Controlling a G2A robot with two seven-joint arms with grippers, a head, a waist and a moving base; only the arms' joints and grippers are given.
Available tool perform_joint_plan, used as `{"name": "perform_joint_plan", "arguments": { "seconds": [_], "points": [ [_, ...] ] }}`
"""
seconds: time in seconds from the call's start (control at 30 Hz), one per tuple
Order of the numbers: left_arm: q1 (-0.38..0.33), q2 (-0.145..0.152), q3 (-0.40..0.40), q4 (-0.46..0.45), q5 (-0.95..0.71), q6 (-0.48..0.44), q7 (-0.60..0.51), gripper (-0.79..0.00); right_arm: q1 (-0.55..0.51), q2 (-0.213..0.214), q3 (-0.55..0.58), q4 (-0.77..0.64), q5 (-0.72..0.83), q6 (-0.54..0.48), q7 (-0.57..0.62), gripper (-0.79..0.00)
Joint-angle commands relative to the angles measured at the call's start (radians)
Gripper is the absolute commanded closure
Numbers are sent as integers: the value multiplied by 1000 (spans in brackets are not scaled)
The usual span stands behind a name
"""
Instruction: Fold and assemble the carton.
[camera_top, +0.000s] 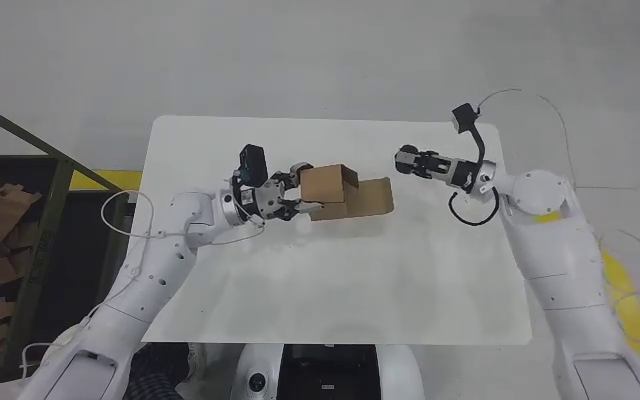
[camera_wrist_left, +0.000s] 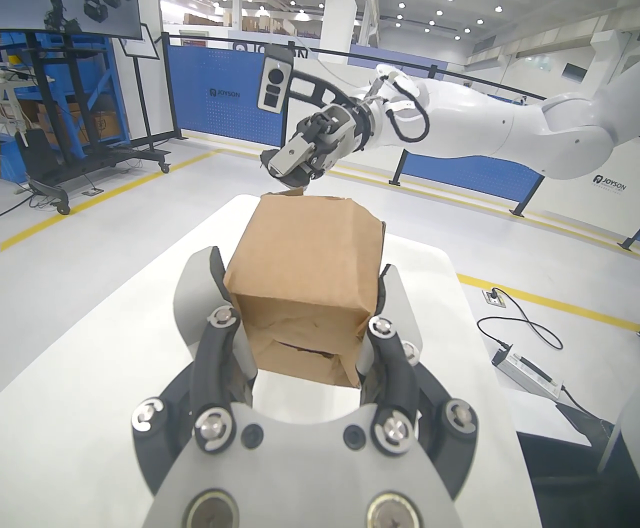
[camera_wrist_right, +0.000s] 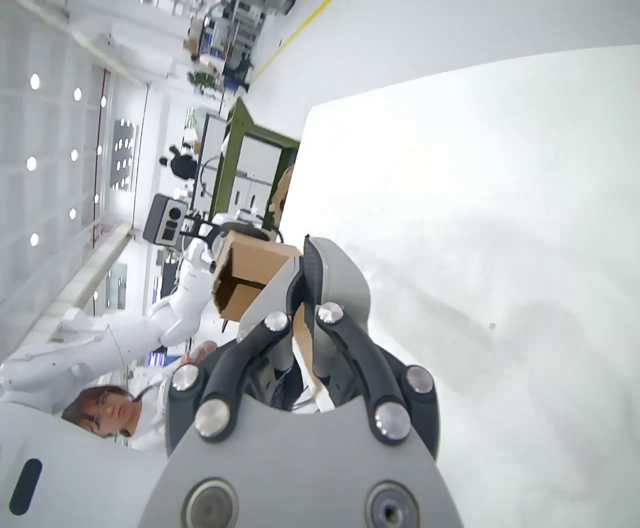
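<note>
Two grippers bracket the work, one at each end of it. On the left, the left gripper (camera_top: 294, 191) is clamped on the carton (camera_top: 330, 183): its fingers (camera_wrist_left: 385, 300) press the two opposite side walls at the end nearest that arm, where the folded flaps look already closed.

The carton is held in the air near the middle of the table (camera_top: 300, 290), toward the far side. Its long axis runs left to right, straight from one gripper toward the other. Its open mouth faces right, and a loose flap (camera_top: 372, 196) sticks out in mid-air beyond it, pointing the same way.

Farther right, the right gripper (camera_top: 400, 158) hovers just beyond the flap's outer end and slightly to the far side of it. Its fingertips are pressed together, and it appears to hold nothing. I cannot tell whether it touches the cardboard.

My judgement is that the open end comes next. The flap lies directly ahead of the right gripper, toward the left arm, so that arm is nearer to it while the left braces the body.
</note>
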Motion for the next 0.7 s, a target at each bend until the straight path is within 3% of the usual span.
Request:
{"name": "perform_joint_plan", "arguments": {
  "seconds": [0.0, 0.17, 0.4, 0.67],
  "points": [
    [2, 1, -9, -6, 2, -6, 8, -256, -23, 7, 23, 14, -6, 19, 5, 0],
    [7, 2, -25, -22, 2, -12, 18, -252, -49, 0, -22, 35, 62, 30, 60, 0],
    [9, -3, -21, -37, -3, -8, 8, -268, -32, -33, -129, 79, 229, -25, 112, 0],
    [13, -8, -11, -49, 40, -7, 20, -259, -4, -52, -167, 125, 347, -83, 165, 0]
  ]
}}
